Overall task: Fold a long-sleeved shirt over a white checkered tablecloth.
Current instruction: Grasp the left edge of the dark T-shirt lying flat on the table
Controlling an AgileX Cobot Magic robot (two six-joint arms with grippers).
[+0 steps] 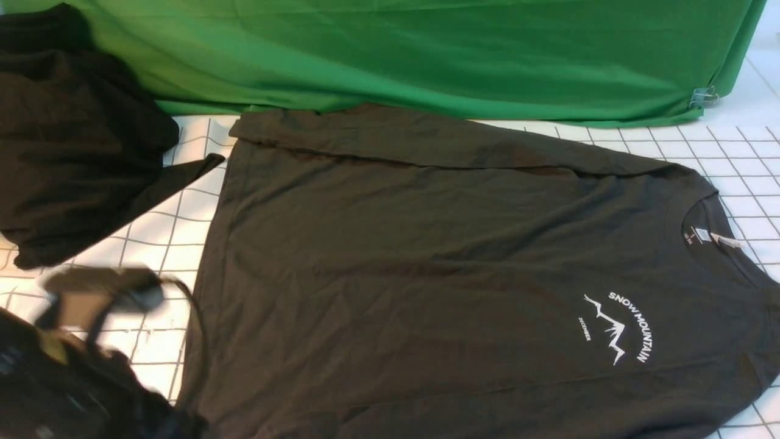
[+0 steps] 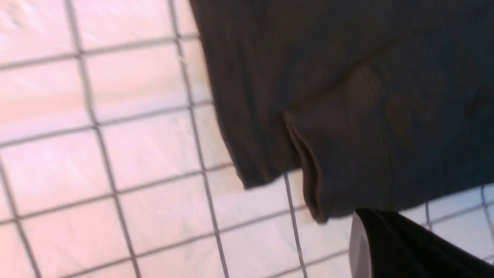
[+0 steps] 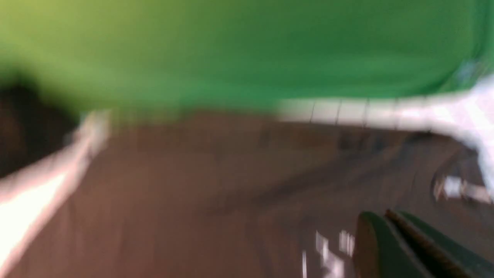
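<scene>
The long-sleeved shirt [image 1: 426, 256] lies spread flat on the white checkered tablecloth [image 1: 158, 231], collar to the right. Its white "SNOW MOUNTAIN" print [image 1: 618, 326] faces up, and one sleeve [image 1: 396, 137] is folded along the far edge. My left arm [image 1: 73, 366] shows blurred at the near left, beside the shirt's hem. In the left wrist view my left gripper [image 2: 361, 220] is shut just off a folded edge of the shirt [image 2: 312, 193], over the tablecloth [image 2: 115, 154]. In the blurred right wrist view my right gripper [image 3: 386, 218] is shut and empty above the shirt [image 3: 231, 193].
A blacker garment [image 1: 67, 140] with no print is heaped at the far left, partly on the tablecloth. A plain green cloth [image 1: 426, 55] hangs along the back, with a metal clip [image 1: 704, 96] at its right corner. The right arm does not show in the front view.
</scene>
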